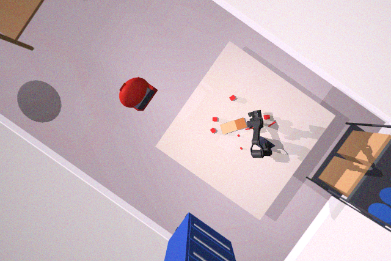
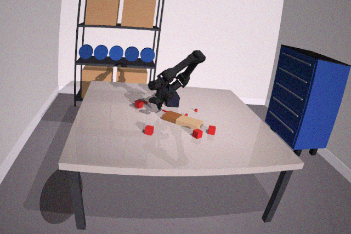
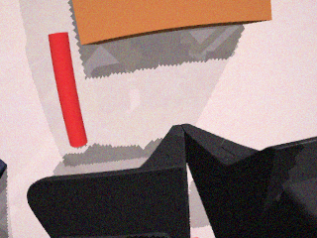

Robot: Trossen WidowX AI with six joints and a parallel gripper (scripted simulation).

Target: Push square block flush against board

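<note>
My jaws [image 1: 247, 124] [image 2: 159, 108] are closed on nothing, just off the outer end of the darker square block [image 1: 240, 123] [image 2: 171, 116] [image 3: 173, 17], which lies end-on to the pale board [image 1: 228, 126] [image 2: 188, 121] on the surface [image 1: 201, 157] [image 2: 175, 166] [image 3: 277, 99]. I judge both stiff, fairly light and ready to slide (wood, perhaps), so any nudge belongs low on the block's flat outer face, never a pinch. From above I cannot tell whether the seam is fully shut or the edges truly even; my wrist view cuts off the block's far part and the whole board
</note>
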